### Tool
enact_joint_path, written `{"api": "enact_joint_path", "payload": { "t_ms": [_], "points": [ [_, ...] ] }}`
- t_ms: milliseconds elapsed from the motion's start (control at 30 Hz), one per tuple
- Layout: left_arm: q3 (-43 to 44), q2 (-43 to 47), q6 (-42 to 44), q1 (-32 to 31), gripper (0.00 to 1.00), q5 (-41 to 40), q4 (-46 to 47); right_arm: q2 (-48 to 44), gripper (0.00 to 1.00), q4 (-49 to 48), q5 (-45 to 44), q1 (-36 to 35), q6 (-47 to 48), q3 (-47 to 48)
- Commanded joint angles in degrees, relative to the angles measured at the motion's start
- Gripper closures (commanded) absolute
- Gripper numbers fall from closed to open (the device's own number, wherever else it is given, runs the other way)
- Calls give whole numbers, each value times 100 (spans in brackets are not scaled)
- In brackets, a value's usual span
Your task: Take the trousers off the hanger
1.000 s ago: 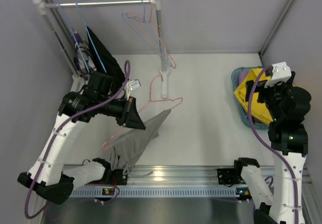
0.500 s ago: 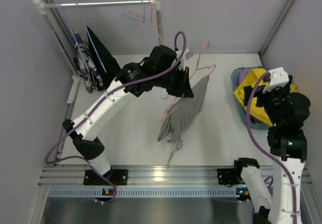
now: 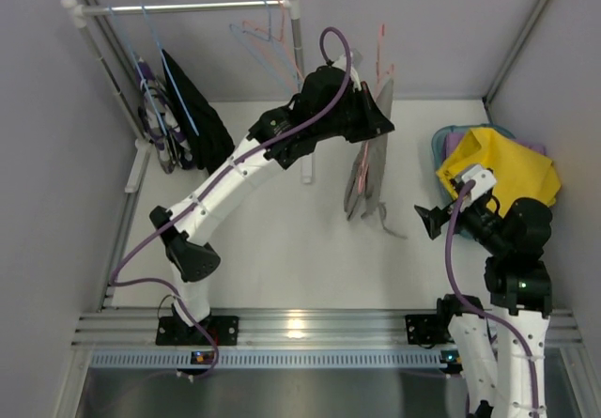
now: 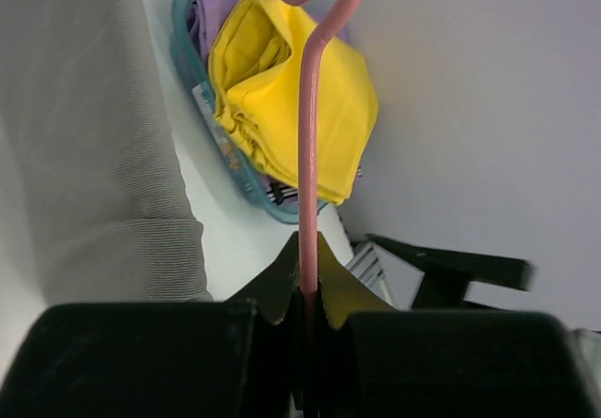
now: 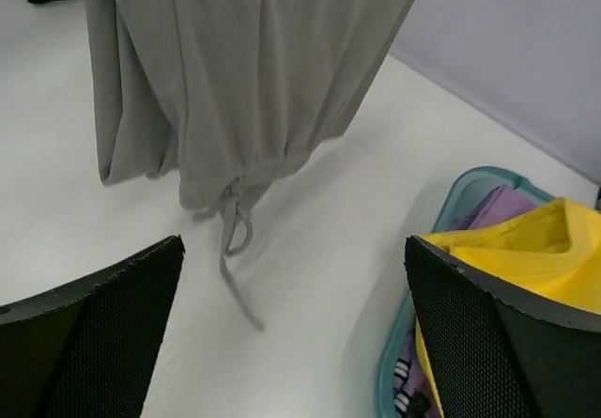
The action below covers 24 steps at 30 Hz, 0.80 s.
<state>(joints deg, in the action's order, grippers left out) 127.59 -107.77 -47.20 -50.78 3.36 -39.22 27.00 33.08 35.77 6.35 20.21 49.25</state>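
Note:
My left gripper (image 3: pixel 376 117) (image 4: pixel 307 272) is shut on the wire of a pink hanger (image 3: pixel 380 50) (image 4: pixel 308 136) and holds it up over the middle of the table. Grey-beige trousers (image 3: pixel 368 181) (image 4: pixel 84 136) hang from it, their drawstring trailing on the table. My right gripper (image 3: pixel 428 222) (image 5: pixel 296 343) is open and empty, facing the trousers' hem (image 5: pixel 235 80) from the right, apart from it. Yellow trousers (image 3: pixel 502 169) (image 5: pixel 526 268) lie on lilac ones (image 3: pixel 454 146) (image 5: pixel 493 207) in a teal basket (image 3: pixel 439 144) (image 5: pixel 413 315). Black trousers (image 3: pixel 192 108) and patterned ones (image 3: pixel 150 117) hang on the rack.
The clothes rack rail (image 3: pixel 188 7) runs along the back left, with its right post (image 3: pixel 299 70) behind my left arm. Empty blue and pink hangers (image 3: pixel 263 40) hang at its right end. The basket stands by the right wall.
My left arm has swung the pink hanger with the grey-beige trousers from front left, up and right to the table's middle. My right arm has dropped and turned toward the trousers.

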Motion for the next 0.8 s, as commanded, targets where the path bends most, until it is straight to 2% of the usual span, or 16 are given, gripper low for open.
{"api": "enact_joint_path", "payload": {
  "t_ms": [0,167,300,433,467,567,633,767],
  "points": [
    [398,54,-623,-37,100,-63,1162,33,0,-248,589,-81,10,-372],
    [398,54,-966,-37,100,-46,1224,42,0,-1487,598,-169,-394,-1154],
    [363,124,-1116,-37,100,-98,1312,42,0,-2393,379,-608,-860,-1497],
    [337,159,-1230,-46,100,-89,1347,339,1,-2771,-446,-1898,-913,-1480],
    [328,159,-1274,-46,100,-55,1356,410,1,-2946,-909,-2440,-878,-1480],
    [275,168,-1318,-54,100,60,1347,770,0,-3167,-2019,-3364,-659,-1471],
    [223,186,-1327,-63,100,130,1338,1051,1,-3482,-2589,-3613,-545,-1533],
    [126,309,-1248,-63,100,306,1347,1316,2,-3888,-3128,-3667,-360,-1665]
  ]
}}
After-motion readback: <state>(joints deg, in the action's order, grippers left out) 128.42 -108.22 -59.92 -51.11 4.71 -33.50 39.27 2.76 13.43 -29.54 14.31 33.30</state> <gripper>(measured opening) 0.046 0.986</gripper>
